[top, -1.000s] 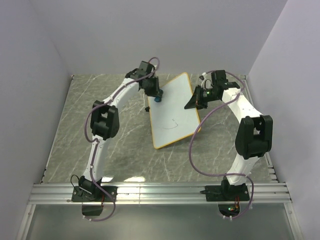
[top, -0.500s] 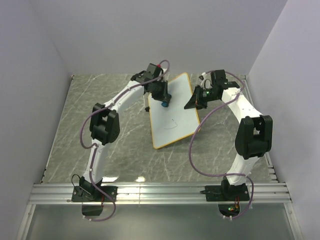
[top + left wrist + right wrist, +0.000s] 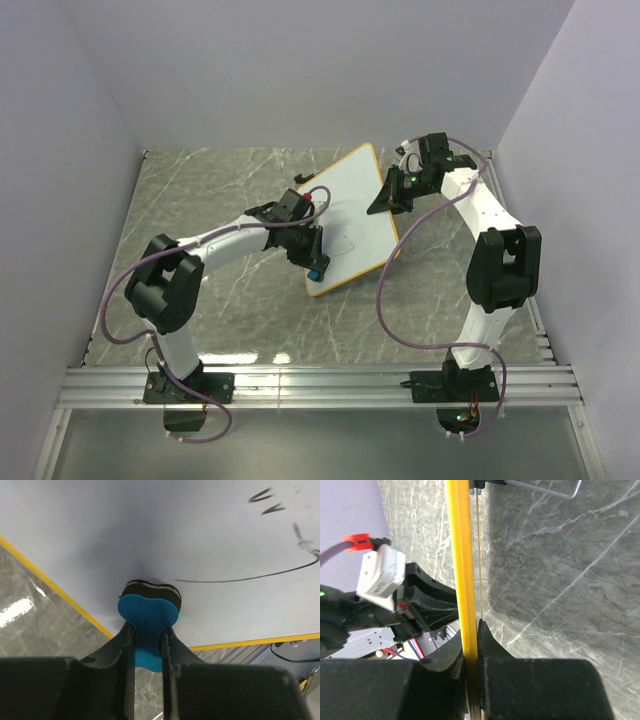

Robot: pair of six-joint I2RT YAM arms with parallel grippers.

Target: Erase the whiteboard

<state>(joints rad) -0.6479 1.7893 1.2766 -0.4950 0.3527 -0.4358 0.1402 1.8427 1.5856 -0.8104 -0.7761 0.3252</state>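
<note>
The whiteboard point(image 3: 358, 195) lies slanted on the grey marble table, white with a thin orange-yellow frame. A small black scribble point(image 3: 345, 240) marks its middle; in the left wrist view it shows as thin curved lines point(image 3: 250, 575) on the board point(image 3: 150, 525). My left gripper point(image 3: 316, 266) is shut on the blue eraser point(image 3: 318, 273) near the board's near-left corner. In the left wrist view the eraser point(image 3: 148, 611) sits between the fingers of the left gripper point(image 3: 148, 630), its black felt against the board. My right gripper point(image 3: 386, 200) is shut on the board's right frame edge point(image 3: 461, 570), where the right wrist view shows the right gripper point(image 3: 471, 645).
Grey walls stand on the left, back and right. An aluminium rail point(image 3: 320, 385) runs along the near edge with both arm bases. The right arm's purple cable point(image 3: 385, 300) loops beside the board's right side. The left arm's wrist point(image 3: 382, 575) shows beyond the frame in the right wrist view.
My left gripper has swept with the eraser from the board's far left edge down to its near-left corner. The right gripper has stayed clamped on the right edge.
</note>
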